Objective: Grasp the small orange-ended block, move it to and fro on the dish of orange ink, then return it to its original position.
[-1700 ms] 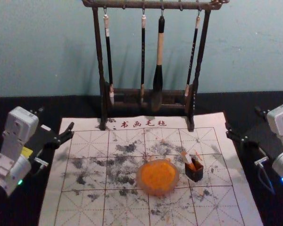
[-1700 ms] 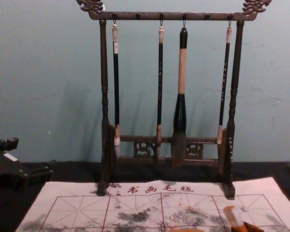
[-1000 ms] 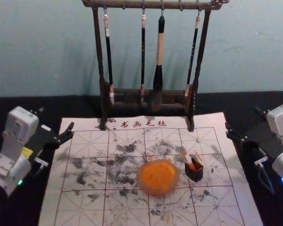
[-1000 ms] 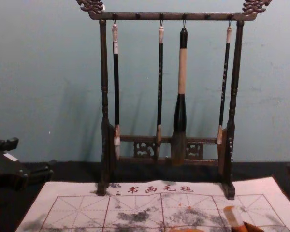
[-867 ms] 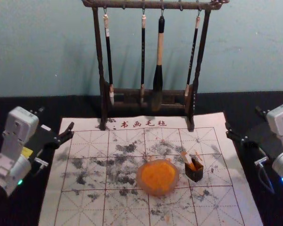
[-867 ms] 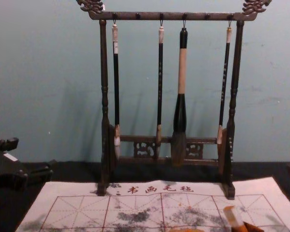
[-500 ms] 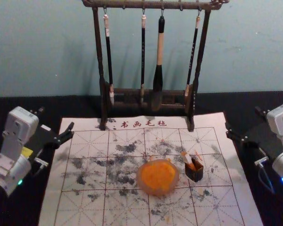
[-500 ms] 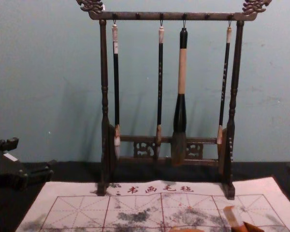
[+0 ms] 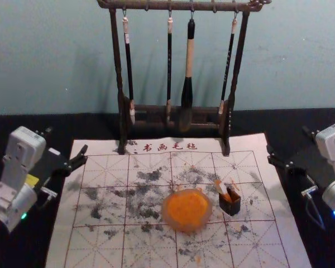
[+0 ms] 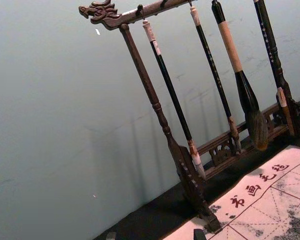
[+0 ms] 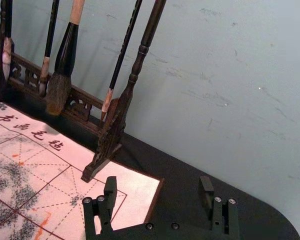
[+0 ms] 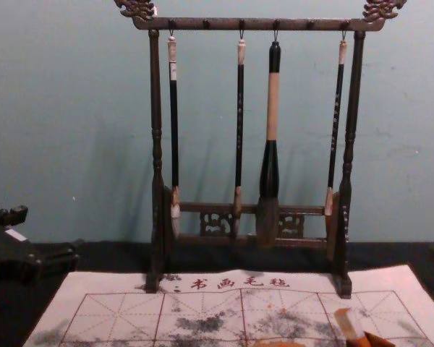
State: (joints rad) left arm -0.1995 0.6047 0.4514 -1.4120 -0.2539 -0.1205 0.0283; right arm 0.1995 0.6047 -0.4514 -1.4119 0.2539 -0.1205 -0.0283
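The orange-ended block [image 9: 220, 187] leans upright in a small dark box [image 9: 230, 207], its long axis tipping left, just right of the ink dish [image 9: 186, 228]. It lies left and to the near side of the right hand [image 9: 288, 140], the closer one, spread and empty. The left hand [image 9: 67, 139], spread too, waits at left. A gridded mat [image 9: 240, 143] lies on the black surface [image 9: 312, 118]; behind stands a brush rack [image 9: 156, 5].
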